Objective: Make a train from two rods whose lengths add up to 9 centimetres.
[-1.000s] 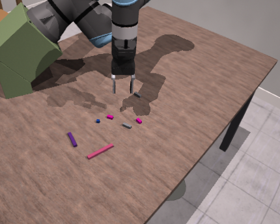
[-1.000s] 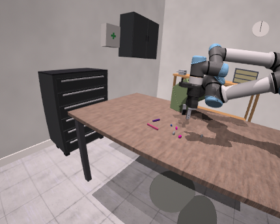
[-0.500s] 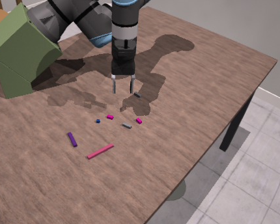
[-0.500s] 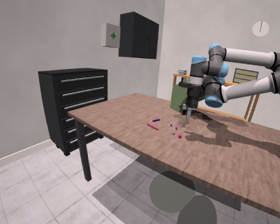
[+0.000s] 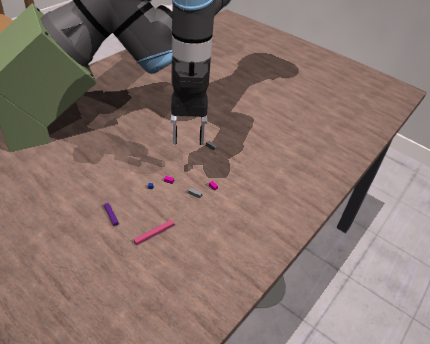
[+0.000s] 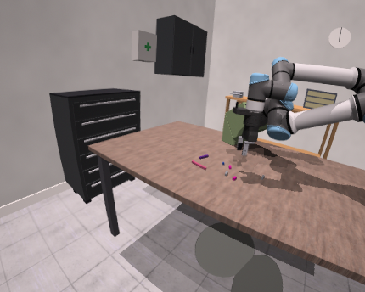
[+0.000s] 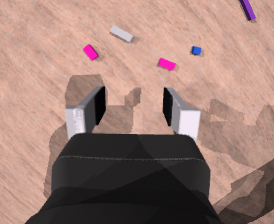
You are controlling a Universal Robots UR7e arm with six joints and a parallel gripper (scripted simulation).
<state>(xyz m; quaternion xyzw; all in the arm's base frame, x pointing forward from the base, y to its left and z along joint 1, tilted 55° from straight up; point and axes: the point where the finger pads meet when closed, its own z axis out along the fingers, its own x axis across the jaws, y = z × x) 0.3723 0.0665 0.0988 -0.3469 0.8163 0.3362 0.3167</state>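
My gripper (image 5: 188, 143) (image 6: 244, 154) (image 7: 134, 98) is open and empty, above the table. A purple rod (image 5: 111, 214) (image 6: 204, 157) (image 7: 247, 9) and a pink rod (image 5: 154, 232) (image 6: 199, 165) lie apart; the pink one is outside the wrist view. One grey rod (image 5: 195, 193) (image 6: 227, 173) (image 7: 121, 34) lies between the pink rod and the gripper. Another grey rod (image 5: 211, 145) (image 6: 262, 176) lies in shadow near the gripper. Two magenta rods, one (image 5: 169, 180) (image 6: 230, 167) (image 7: 167, 64) near the blue rod (image 5: 150, 186) (image 6: 223, 163) (image 7: 196, 50), the other (image 5: 213, 185) (image 6: 234, 178) (image 7: 90, 52) near the first grey rod, lie apart.
The wooden table (image 5: 306, 150) (image 6: 158, 148) carries the scattered rods. A green block-shaped stand (image 5: 36, 85) (image 6: 231, 127) is at the arm's side of the table. The arm's shadow falls across the table around the gripper.
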